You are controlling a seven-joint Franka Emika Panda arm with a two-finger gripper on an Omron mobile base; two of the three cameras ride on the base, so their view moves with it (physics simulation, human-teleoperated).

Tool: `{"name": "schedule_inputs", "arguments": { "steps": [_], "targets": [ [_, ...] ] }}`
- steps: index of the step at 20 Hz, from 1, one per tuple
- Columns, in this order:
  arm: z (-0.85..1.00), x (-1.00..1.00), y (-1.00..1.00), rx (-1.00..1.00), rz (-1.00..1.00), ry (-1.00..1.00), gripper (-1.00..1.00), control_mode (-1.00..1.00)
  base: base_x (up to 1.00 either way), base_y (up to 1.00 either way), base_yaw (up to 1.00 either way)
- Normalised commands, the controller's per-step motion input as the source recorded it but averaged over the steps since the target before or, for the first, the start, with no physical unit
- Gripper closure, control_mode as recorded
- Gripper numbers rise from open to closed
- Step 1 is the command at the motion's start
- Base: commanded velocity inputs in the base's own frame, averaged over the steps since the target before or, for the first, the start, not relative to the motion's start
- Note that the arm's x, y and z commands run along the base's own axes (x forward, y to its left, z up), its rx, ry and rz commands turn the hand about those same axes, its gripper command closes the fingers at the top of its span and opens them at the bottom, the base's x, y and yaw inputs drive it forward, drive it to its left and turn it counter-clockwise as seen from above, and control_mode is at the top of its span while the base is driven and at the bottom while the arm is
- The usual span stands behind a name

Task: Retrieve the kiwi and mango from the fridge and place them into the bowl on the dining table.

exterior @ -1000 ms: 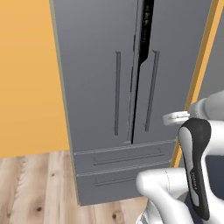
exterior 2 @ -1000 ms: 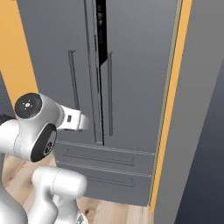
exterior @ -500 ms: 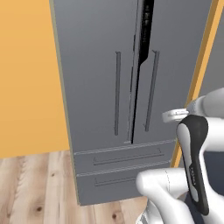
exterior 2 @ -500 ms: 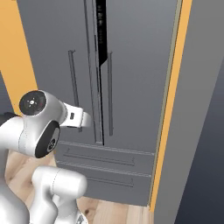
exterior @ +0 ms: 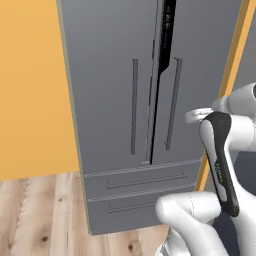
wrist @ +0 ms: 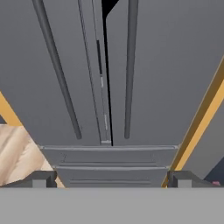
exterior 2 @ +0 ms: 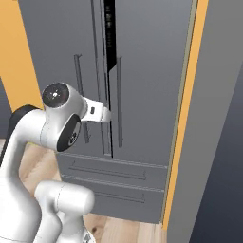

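Pointing toward the fridge (wrist: 166,74), the gripper (wrist: 111,180) is standing with its jaws wide apart, and nothing is lying between its two dark fingertips (wrist: 40,179). In the hand view these tips are rising at the bottom edge, one at the left and one at the right, and they are touching nothing; the fridge front is well apart from them.

In the left base view the white arm (exterior: 220,150) is rising at the lower right, in front of the right edge of the fridge (exterior: 110,75). In the right base view the arm (exterior 2: 57,128) is standing at the lower left, and its wrist end is reaching toward the middle seam of the fridge (exterior 2: 152,71).

The fridge is filling most of each picture. Its two upper doors are carrying long vertical bar handles, the left handle (exterior: 134,107) and the right handle (exterior: 172,102), just beside the seam. The right door is standing shut, and a narrow black display panel is showing beside the seam, wider at the top. What is lying inside cannot be told through the shut doors. Under the doors, two lower drawers (exterior: 142,182) are sitting shut, one above the other.

An orange wall (exterior: 30,85) is standing at the left of the fridge, and a wooden floor (exterior: 40,215) is lying under it.
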Motion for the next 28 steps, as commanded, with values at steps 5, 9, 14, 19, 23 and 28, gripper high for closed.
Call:
{"name": "schedule_inputs", "arguments": {
  "steps": [5, 9, 14, 19, 23, 28],
  "targets": [
    [0.09, 0.80, -0.10, 0.00, 0.00, 0.00, -1.00, -1.00, 0.00, 0.00, 0.00],
    [0.00, 0.82, -0.01, 0.00, 0.00, 0.00, -1.00, -1.00, 0.00, 0.00, 0.00],
    [0.00, 0.74, -0.12, 0.00, 0.00, 0.00, -1.00, -1.00, 0.00, 0.00, 0.00],
    [0.00, 0.73, -0.24, 0.00, 0.00, 0.00, -1.00, -1.00, 0.00, 0.00, 0.00],
    [-0.06, 0.68, -0.10, 0.00, 0.00, -0.02, -1.00, -1.00, 0.00, 0.00, 0.00],
    [-0.14, 0.62, 0.00, 0.00, 0.00, -0.05, -1.00, -1.00, 0.00, 0.00, 0.00]
  ]
}}
